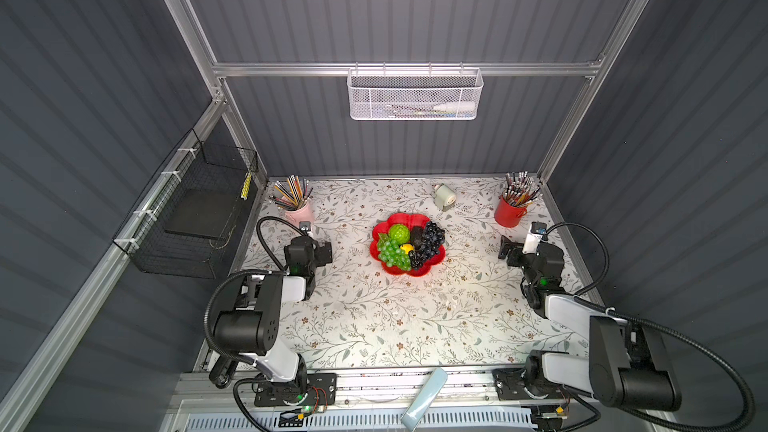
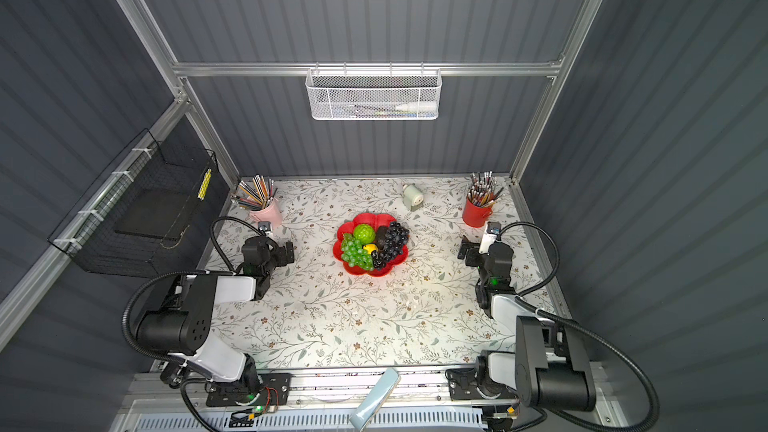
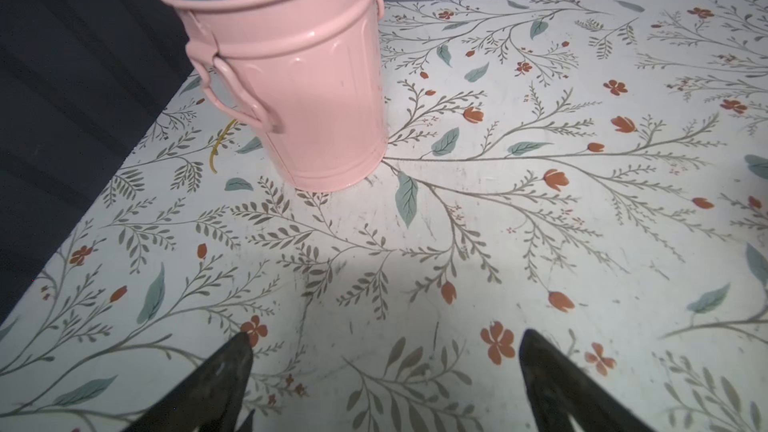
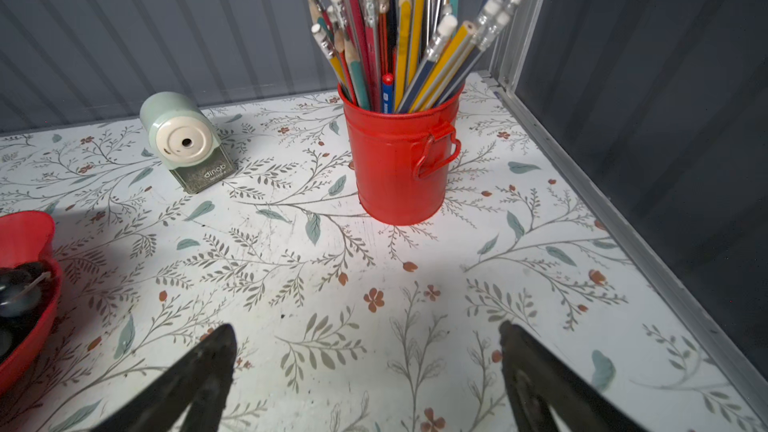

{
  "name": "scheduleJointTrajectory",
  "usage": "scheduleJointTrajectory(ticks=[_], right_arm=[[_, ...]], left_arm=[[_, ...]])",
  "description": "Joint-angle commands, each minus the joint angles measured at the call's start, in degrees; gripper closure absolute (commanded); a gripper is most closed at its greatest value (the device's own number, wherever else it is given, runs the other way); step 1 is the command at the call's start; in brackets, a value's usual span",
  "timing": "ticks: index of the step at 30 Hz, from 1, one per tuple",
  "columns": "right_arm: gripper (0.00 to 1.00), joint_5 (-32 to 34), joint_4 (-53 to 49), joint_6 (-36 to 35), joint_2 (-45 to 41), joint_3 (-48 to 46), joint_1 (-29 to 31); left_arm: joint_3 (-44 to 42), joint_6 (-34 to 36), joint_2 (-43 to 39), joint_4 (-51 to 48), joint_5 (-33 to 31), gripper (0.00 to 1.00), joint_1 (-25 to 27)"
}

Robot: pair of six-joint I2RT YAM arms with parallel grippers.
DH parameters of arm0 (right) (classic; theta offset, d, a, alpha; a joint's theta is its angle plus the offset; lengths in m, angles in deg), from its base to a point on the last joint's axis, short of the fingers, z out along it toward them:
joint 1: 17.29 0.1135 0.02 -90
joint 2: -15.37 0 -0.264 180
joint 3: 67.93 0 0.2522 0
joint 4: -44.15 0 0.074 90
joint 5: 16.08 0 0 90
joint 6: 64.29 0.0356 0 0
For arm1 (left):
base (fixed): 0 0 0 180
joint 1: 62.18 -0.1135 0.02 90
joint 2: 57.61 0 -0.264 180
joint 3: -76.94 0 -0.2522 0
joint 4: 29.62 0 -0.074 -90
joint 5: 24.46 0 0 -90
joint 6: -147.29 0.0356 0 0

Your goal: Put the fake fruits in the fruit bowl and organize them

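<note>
Fake fruits (image 2: 373, 246): all six piled inside the fruit bowl (image 1: 420, 270), none seen loose on the floral table (image 1: 374, 317).
Bowl's left half: long green grape bunch (image 1: 390, 253), long axis slanting from the left rim toward the near rim; lime-green scaly ball (image 1: 400, 233) at its far end.
Bowl's middle: small yellow fruit (image 1: 406, 248), black bumpy oval (image 1: 417, 234), tiny black berry cluster (image 1: 415, 261) toward the near rim.
Bowl's right half: long dark-purple grape bunch (image 1: 432, 238), running far rim to near rim.
Left gripper (image 3: 384, 338): jaws spread wide, nothing between them; well left of the bowl, aimed at the pink pencil cup (image 3: 299, 89).
Right gripper (image 4: 368, 330): equally wide and empty; well right of the bowl, facing the red pencil cup (image 4: 399, 160) and pencil sharpener (image 4: 183, 143).
Deciding relation: green bunch on the left arm's side, purple bunch on the right arm's; neither arm clearly nearer, neither pointed at the bowl.
Stage, as judged: placing apparently done, at most tidying left.
</note>
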Motion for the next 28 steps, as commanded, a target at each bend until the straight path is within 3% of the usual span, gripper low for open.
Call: scheduleJointTrajectory(ticks=[1, 3, 5, 7, 9, 28], right_arm=[[0.01, -2.35, 12.15, 0.08, 5.38, -1.9, -0.27], [0.01, -1.78, 22.37, 0.75, 9.78, -3.98, -0.35], [0.01, -1.72, 13.94, 0.74, 7.13, -2.34, -0.45], [0.01, -2.29, 17.91, 0.57, 9.06, -2.39, -0.41], [0.01, -1.1, 11.46, 0.95, 7.19, -0.82, -0.36], [0.01, -2.91, 11.14, 0.24, 8.3, 0.31, -0.36]], left_arm=[[-0.9, 0.83, 3.09, 9.86, -0.47, 0.0, -0.36], [-0.87, 0.78, 3.23, 10.65, -0.05, 0.0, -0.36], [0.03, 0.8, 2.82, 7.51, -0.17, 0.0, -0.29], [-0.42, 1.06, 3.62, 10.33, -0.17, 0.0, -0.3], [-0.09, 0.93, 3.24, 8.71, -0.23, 0.0, -0.34], [-0.55, 1.11, 3.23, 9.97, -0.3, 0.0, -0.29]])
